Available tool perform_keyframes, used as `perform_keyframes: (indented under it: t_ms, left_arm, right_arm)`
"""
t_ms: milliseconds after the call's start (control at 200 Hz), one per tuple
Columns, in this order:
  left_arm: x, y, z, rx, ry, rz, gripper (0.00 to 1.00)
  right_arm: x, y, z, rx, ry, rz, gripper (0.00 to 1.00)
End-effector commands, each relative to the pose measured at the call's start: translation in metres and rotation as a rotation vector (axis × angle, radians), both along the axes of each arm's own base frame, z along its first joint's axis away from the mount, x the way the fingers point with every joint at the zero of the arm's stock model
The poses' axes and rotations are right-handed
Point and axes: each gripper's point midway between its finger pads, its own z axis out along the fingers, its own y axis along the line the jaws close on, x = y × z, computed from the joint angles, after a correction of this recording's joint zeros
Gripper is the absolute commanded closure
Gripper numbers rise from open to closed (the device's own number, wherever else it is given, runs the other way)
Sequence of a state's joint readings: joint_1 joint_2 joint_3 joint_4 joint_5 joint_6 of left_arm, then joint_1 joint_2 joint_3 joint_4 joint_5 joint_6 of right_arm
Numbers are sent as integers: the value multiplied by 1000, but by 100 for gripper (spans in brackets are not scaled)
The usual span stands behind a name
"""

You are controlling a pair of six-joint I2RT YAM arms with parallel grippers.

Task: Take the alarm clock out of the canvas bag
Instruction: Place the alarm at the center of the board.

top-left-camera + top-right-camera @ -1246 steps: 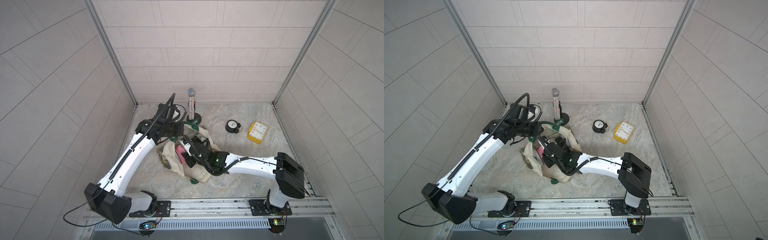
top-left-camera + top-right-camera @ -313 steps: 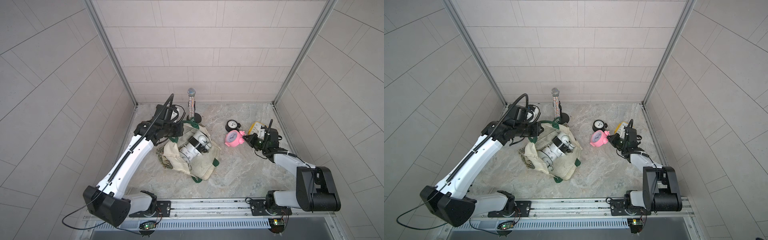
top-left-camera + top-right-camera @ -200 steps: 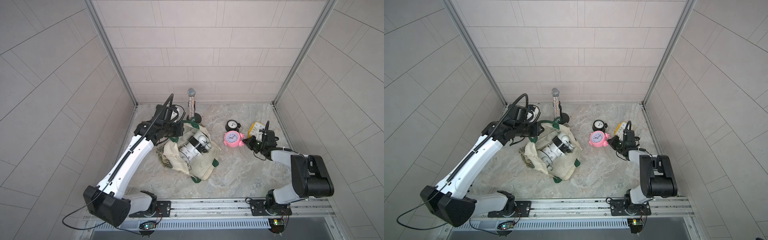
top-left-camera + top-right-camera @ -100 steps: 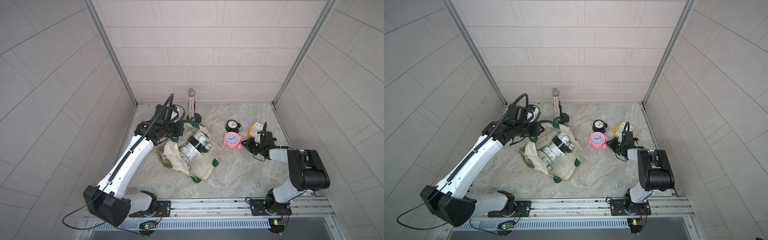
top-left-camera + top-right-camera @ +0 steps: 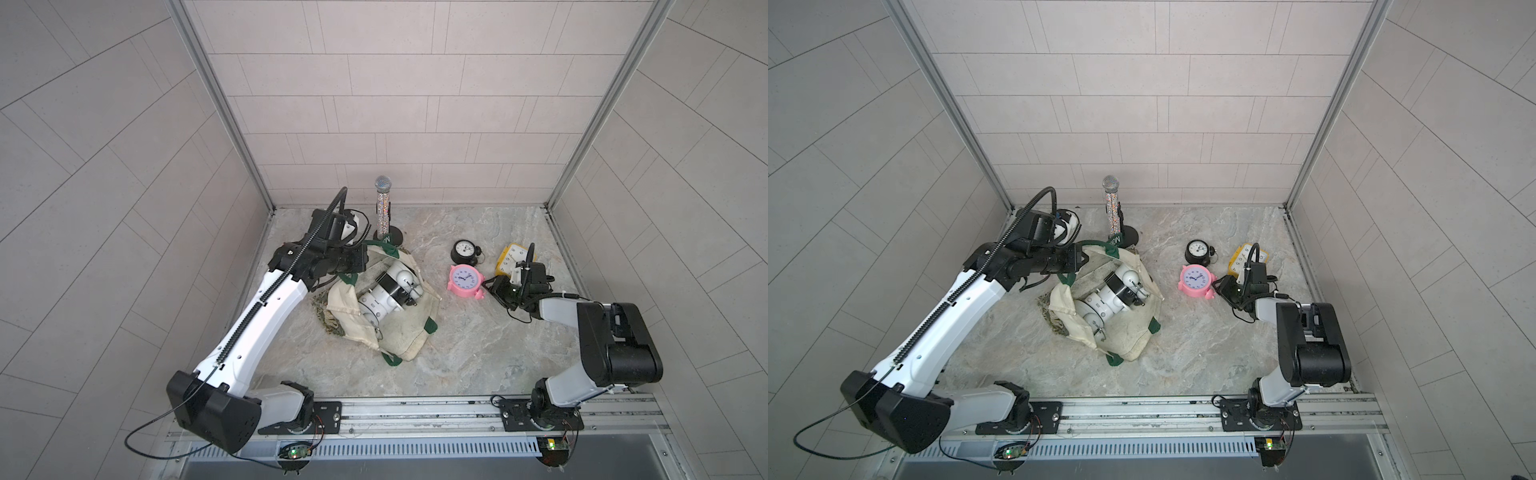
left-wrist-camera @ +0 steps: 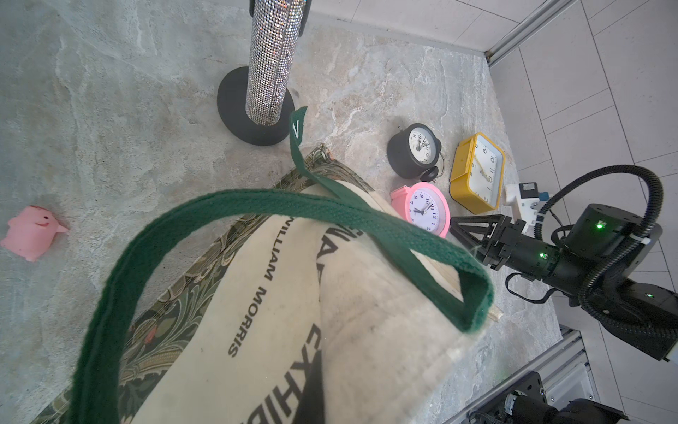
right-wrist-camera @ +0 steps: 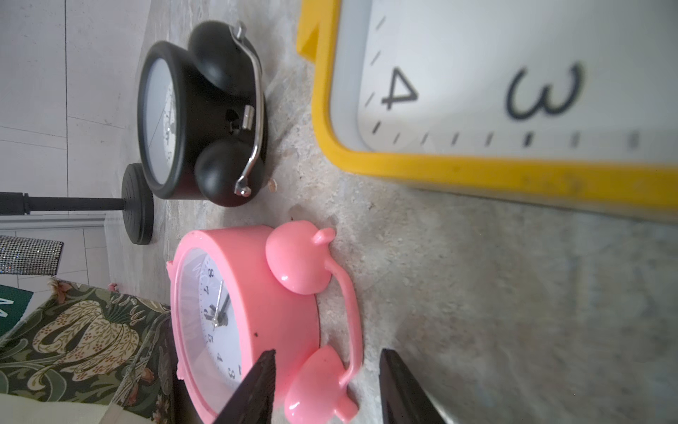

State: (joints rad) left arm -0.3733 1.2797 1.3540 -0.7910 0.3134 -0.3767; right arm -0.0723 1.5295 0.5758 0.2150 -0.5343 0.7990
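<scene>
Bright, even light; soft shadows; foreground blur.

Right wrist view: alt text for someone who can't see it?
A pink alarm clock lies face up on marbled stone, its top between the right gripper's open fingertips. Beyond sit a black clock, a yellow clock and the canvas bag's floral panel.

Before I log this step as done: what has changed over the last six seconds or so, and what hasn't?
The right pincer carried the pink alarm clock out of the canvas bag, to the robot's right, laid it on the table by the black clock and opened, letting go. Unchanged: left pincer shut on the green handle; black clock, yellow clock, microphone.
</scene>
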Motion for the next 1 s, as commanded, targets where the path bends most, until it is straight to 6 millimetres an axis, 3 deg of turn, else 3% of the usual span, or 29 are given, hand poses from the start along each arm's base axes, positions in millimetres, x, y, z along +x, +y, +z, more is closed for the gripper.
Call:
perform_keyframes:
  t_ms: [0, 145, 300, 485, 771, 996]
  left_arm:
    - [12, -11, 29, -74, -107, -24, 100]
    - [12, -11, 30, -73, -109, -24, 100]
    - [14, -12, 29, -76, -105, -24, 100]
    - [16, -16, 26, -92, -96, -31, 100]
    - [17, -17, 27, -97, -98, -31, 100]
    - [15, -14, 26, -89, -97, -26, 100]
  right_arm:
    - [4, -3, 19, -36, -37, 2, 50]
    - [2, 2, 43, -5, -77, 16, 48]
    - [11, 10, 116, 11, -244, 43, 42]
    - [7, 23, 174, 28, -359, 101, 43]
    - [-14, 81, 256, 64, -566, 279, 47]
    - [-46, 125, 301, -16, -776, 399, 47]
